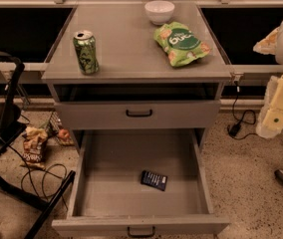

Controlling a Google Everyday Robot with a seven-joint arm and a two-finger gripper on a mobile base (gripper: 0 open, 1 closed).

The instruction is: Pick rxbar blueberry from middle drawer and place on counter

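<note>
closest to me is the middle drawer (pixel 96 183), standing wide open, its small black handle (pixel 141 231) at the bottom edge of the view. the rxbar blueberry (pixel 154 180) lies flat on the drawer floor, a little right of centre and apart from the walls, down and to the left of the gripper (pixel 280 103). the gripper hangs at the right edge of the view, outside the cabinet, higher than the counter top; i cannot tell whether the claw is apart or together. left of it is the counter (pixel 126 44), carrying a green can (pixel 85 52) farthest from the claw, a white bowl (pixel 159 11) at the back and a green chip bag (pixel 182 43) nearest the claw.
</note>
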